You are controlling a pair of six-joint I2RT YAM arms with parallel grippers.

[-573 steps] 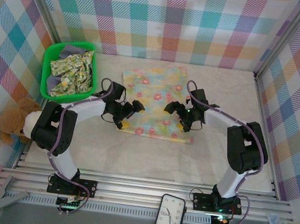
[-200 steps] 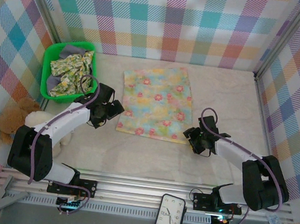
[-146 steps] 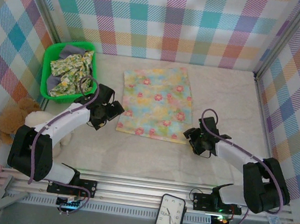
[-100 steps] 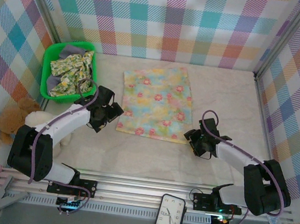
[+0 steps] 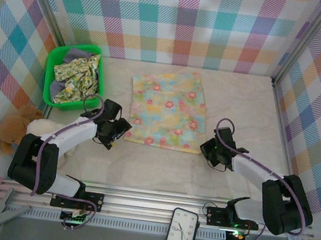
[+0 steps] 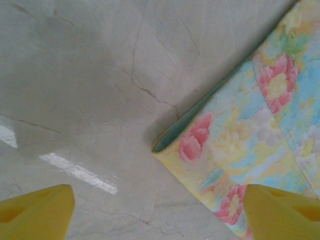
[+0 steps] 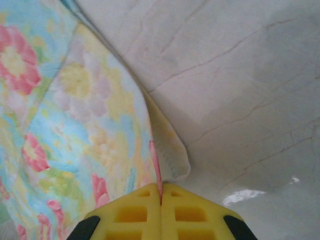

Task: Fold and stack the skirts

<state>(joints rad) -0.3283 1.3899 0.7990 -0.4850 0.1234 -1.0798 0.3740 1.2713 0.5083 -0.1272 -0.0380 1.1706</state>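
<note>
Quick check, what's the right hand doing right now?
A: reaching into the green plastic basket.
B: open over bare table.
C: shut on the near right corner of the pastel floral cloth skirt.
C: the right hand is clamped shut on the edge of the pastel floral cloth skirt.

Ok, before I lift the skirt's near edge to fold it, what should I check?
1. Right gripper shut on skirt near right corner: ok.
2. Left gripper shut on near left corner: not ok; jaws open, straddling the corner.
3. Right grip holds both layers: cannot tell.
4. Skirt lying flat on table: ok.
5. Basket apart from skirt: ok.
</note>
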